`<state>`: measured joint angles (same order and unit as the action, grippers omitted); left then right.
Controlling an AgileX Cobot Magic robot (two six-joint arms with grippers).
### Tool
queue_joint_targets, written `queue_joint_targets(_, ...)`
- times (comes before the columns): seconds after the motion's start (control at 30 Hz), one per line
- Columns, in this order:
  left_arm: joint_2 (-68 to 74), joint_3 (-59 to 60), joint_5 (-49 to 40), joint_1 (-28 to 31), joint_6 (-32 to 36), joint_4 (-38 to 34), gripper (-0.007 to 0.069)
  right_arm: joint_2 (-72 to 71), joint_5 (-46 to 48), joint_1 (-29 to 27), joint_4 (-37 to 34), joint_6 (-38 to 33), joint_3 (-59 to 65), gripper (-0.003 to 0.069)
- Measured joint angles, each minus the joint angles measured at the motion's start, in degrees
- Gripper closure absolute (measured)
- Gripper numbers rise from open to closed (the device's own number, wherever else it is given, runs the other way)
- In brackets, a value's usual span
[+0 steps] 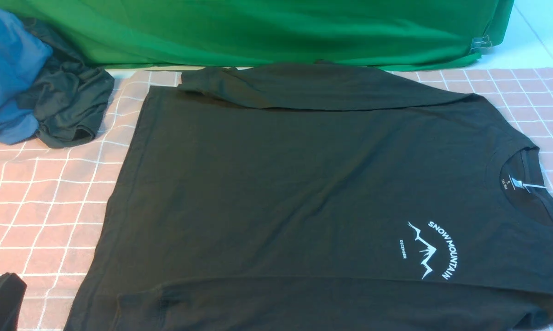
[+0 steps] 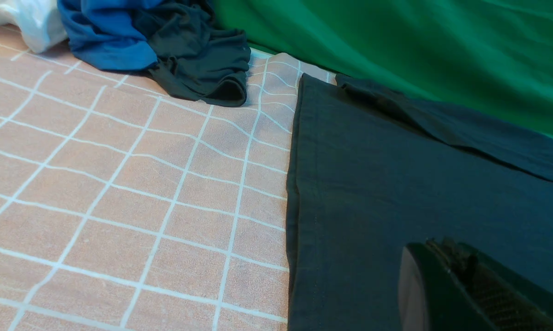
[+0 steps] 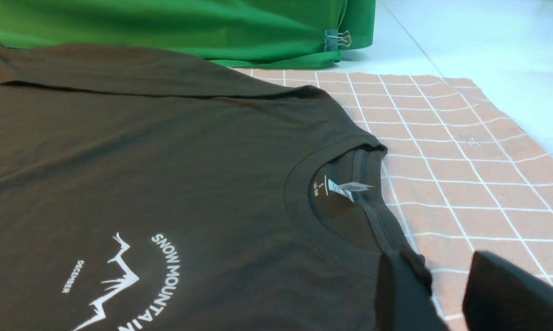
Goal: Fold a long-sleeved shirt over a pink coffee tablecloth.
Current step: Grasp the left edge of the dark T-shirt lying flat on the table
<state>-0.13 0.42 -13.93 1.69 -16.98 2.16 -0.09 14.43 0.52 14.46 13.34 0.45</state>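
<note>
The long-sleeved shirt (image 1: 285, 184) lies flat and face up on the pink coffee tablecloth (image 1: 42, 202). Its collar (image 1: 529, 184) points right and its hem left. One sleeve (image 1: 313, 87) is folded across the far edge, the other along the near edge (image 1: 304, 303). My left gripper (image 1: 0, 299) sits at the front left, off the shirt's hem corner. In the left wrist view this gripper (image 2: 442, 247) is shut and empty. My right gripper (image 3: 440, 269) is open in the air near the shirt's (image 3: 143, 161) shoulder edge beside the collar. One of its fingers (image 3: 400, 285) lines up with the cloth edge in the right wrist view but does not touch it. Tablecloth (image 3: 465, 184) shows in the gap.
A crumpled blue garment (image 1: 7, 73) and a smaller dark garment (image 1: 69, 101) lie heaped at the back left. A bright green cloth (image 1: 281, 27) hangs along the back, clipped at its right end (image 1: 481, 43). The tablecloth's right edge (image 3: 511, 115) meets a pale surface.
</note>
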Motion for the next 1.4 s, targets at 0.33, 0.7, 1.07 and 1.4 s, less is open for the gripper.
queue_joint_targets(0.33,0.0,0.0,0.0,0.0,0.0,0.0,0.061,0.0,0.0,0.0,0.0,0.0,0.0,0.0412)
queue_joint_targets(0.7,0.0,0.0,0.0,0.0,0.0,0.0,0.061,0.0,0.0,0.0,0.0,0.0,0.0,0.0412)
queue_joint_targets(1.07,0.0,0.0,2.9,0.0,0.0,0.2,0.061,0.0,0.0,0.0,0.0,0.0,0.0,0.0412)
queue_joint_targets(1.4,0.0,0.0,18.7,0.0,-3.9,-14.8,0.061,0.0,-0.1,0.0,0.0,0.0,0.0,0.0412)
